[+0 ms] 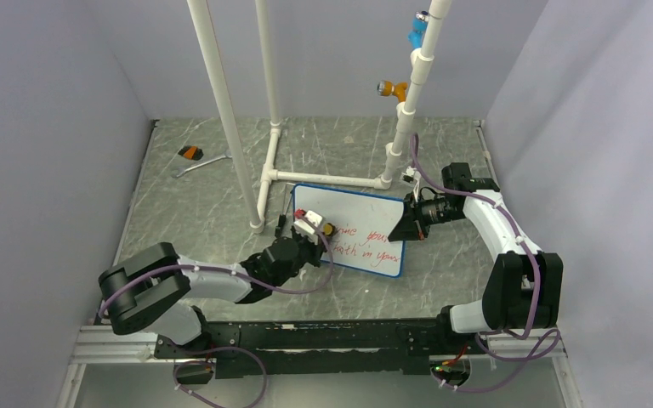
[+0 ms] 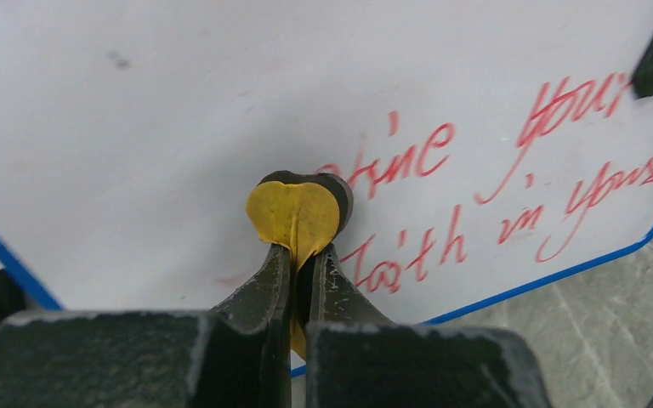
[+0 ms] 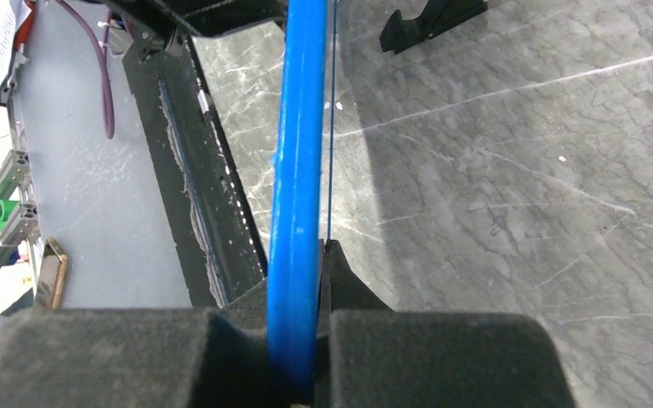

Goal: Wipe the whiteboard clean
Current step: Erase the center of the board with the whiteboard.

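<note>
The whiteboard (image 1: 353, 223) is sitting near the middle of the bench (image 1: 178, 221), just in front of the white pipe frame (image 1: 323, 178), with its written face turned up and toward the near edge. It is propped up and leaning back, not lying flat.

The right gripper (image 3: 302, 272) is clamping narrowly on the blue frame (image 3: 298, 153) at the board's right edge. Judging by the grip, it is acting as a brace, so that the board is not sliding or tipping while the other arm is rubbing across it.

The left gripper (image 2: 299, 255) is pinching a small yellow pad (image 2: 293, 212) with a dark backing, its fingers closed tight on the pad's lower tip. The pad is pressing flat against the white face, right at the left end of the red writing (image 2: 510, 178). Held that way, the soft side is meeting the ink while the fingers are staying clear of the surface.

The left half of the face is showing white, apart from a faint grey speck and a pale pink smear near the pad. Two lines of red script are running to the right, toward the braced edge. So the erasing looks roughly half done, and the next strokes probably need to be travelling rightward through both lines.

A wrench (image 1: 200, 164) is lying near the far left corner, well apart from the work.
</note>
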Motion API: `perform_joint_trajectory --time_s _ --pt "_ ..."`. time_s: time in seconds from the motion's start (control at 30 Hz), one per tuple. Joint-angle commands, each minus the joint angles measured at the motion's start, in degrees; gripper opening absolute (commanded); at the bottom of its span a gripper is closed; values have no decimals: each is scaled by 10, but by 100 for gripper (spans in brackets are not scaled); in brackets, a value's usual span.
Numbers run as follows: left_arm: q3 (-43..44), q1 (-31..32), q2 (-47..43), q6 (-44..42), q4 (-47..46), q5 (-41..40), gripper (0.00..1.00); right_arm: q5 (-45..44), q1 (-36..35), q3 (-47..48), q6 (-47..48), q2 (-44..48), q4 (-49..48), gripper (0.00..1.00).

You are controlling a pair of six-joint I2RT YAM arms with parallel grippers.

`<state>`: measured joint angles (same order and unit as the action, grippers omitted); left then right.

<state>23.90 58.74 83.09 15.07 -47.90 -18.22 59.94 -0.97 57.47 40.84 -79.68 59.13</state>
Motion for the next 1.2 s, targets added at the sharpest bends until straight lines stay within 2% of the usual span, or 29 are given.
perform_joint_trajectory --time_s 0.0,0.2,0.37,0.5,0.67,0.77,0.9,1.0,1.17 --pt "61 37 23 -16 28 -44 0 37 -8 3 18 24 14 0" --pt "46 18 1 30 87 -131 0 37 -8 3 19 24 14 0" --pt "14 -37 -43 63 126 -117 0 37 -8 3 19 24 14 0" --pt "11 -44 -52 52 116 -76 0 37 -8 3 18 24 14 0" --pt "18 2 -21 20 48 -16 0 37 -8 3 16 22 13 0" --pt "35 42 8 -1 27 -17 0 37 -8 3 16 22 13 0" --pt "45 48 19 -5 25 -37 0 36 -8 3 16 21 13 0" --pt "48 29 -2 2 59 -77 0 36 -8 4 16 21 13 0" --pt "56 -44 -43 41 133 -64 0 36 -9 4 15 20 12 0"
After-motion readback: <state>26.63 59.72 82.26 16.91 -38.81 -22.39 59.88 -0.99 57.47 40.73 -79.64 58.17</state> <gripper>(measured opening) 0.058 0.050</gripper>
